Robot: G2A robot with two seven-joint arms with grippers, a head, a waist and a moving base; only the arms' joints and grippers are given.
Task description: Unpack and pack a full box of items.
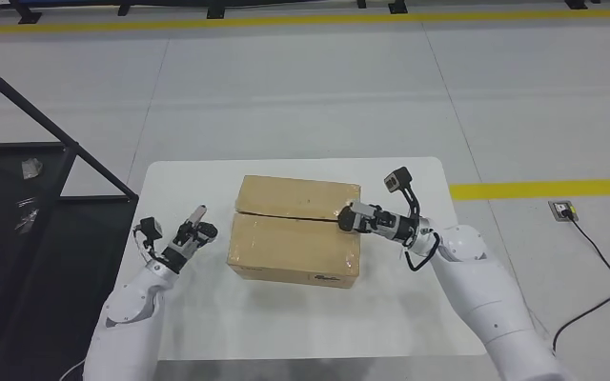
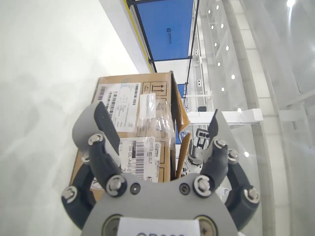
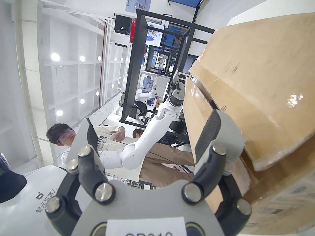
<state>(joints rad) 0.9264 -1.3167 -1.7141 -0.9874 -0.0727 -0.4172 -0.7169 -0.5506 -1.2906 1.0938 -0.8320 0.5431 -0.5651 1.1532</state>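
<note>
Box (image 1: 295, 233) — brown cardboard, lid flaps (image 1: 291, 246) folded down — is set on the table (image 1: 400, 314), roughly at its middle, so that it can be reached by an arm from either end. A seam (image 1: 286, 215) is formed along the box top where the two flaps meet, and it is seen to gape a little at the box's right end.

The right gripper (image 1: 345, 218) is held at that end of the seam, over the box top, with its jaws spread. One finger (image 3: 211, 133) lies close against the raised flap edge, though whether it touches cannot be told. This placing is judged to serve prying: with a finger slid under the edge, a flap could be lifted.

The left gripper (image 1: 197, 217) is held off the box's left end, near it but apart from it. Its jaws are also spread, with nothing between them, and the labelled end wall (image 2: 123, 104) is faced. It is judged to be kept there either to brace the box against sliding or to take the other flap.

Unpacking is judged not yet begun — the flaps are down.
</note>
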